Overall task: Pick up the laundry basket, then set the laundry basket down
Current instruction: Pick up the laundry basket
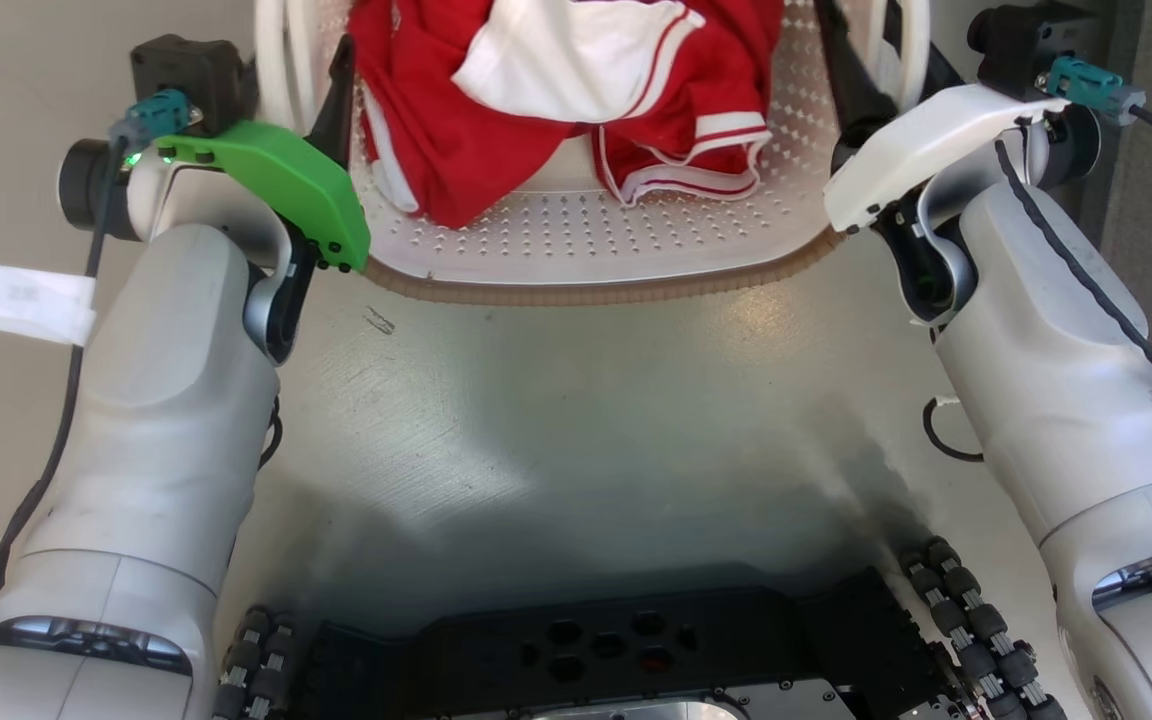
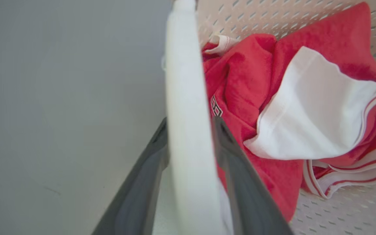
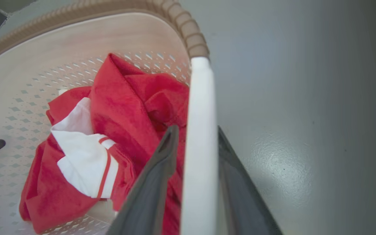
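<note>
Two grippers, both engaged. We list first the left gripper (image 2: 191, 122), its dark fingers pressed against either side of the white left handle (image 2: 184, 81), clamped on it. Next is the right gripper (image 3: 197, 129), closed the same way on the white right handle (image 3: 201, 98). Both handles belong to the laundry basket (image 1: 586, 250), cream-white, perforated, with a brown woven-look rim (image 1: 616, 292). In the head view it sits between the two forearms at the top, ahead of the robot's dark base (image 1: 596, 640). We cannot tell whether it rests on the grey floor (image 1: 576, 420) or hangs clear of it. Contents: one crumpled red garment (image 1: 496, 130) with white panels and red-and-white striped trim, lying against the basket's bottom and far wall. Left wrist carries a green cover (image 1: 276, 185), right wrist a white cover (image 1: 921, 140).
</note>
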Motion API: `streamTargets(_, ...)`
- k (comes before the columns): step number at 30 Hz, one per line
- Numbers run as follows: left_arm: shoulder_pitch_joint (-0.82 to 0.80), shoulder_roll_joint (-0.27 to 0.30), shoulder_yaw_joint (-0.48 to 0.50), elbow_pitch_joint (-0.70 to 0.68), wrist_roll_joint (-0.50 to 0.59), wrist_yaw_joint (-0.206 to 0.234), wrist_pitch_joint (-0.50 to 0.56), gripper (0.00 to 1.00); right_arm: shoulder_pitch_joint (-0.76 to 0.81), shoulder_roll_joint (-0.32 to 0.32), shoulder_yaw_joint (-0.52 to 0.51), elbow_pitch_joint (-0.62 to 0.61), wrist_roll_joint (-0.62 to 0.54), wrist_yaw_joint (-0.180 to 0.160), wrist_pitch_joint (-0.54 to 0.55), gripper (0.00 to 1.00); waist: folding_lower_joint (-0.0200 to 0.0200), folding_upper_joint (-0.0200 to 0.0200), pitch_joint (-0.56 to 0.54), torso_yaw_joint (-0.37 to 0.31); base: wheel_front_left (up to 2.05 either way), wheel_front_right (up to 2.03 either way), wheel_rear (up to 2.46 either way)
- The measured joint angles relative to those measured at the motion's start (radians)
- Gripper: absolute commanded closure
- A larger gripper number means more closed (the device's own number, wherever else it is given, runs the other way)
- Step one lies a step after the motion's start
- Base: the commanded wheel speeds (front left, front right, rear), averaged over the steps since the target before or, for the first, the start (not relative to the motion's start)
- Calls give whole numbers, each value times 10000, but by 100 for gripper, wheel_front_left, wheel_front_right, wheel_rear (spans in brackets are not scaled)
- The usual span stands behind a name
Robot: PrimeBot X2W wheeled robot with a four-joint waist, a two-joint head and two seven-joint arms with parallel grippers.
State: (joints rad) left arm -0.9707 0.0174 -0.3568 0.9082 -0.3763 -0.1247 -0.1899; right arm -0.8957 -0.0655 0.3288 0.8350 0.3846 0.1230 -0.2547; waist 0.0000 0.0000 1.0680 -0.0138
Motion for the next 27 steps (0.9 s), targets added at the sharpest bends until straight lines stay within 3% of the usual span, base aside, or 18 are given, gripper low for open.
streamTargets(1, -18, -6, -50, 61, -17, -2, 0, 100, -15, -10, 29, 54, 54, 0, 0, 100, 0, 0, -2, 2, 0, 0, 0)
streamTargets(27, 102, -25, -1302, 963, -1599, 23, -232, 100, 44, 29, 849, 830, 888, -100, 0, 100, 0, 0, -1441, -46, 0, 0, 0)
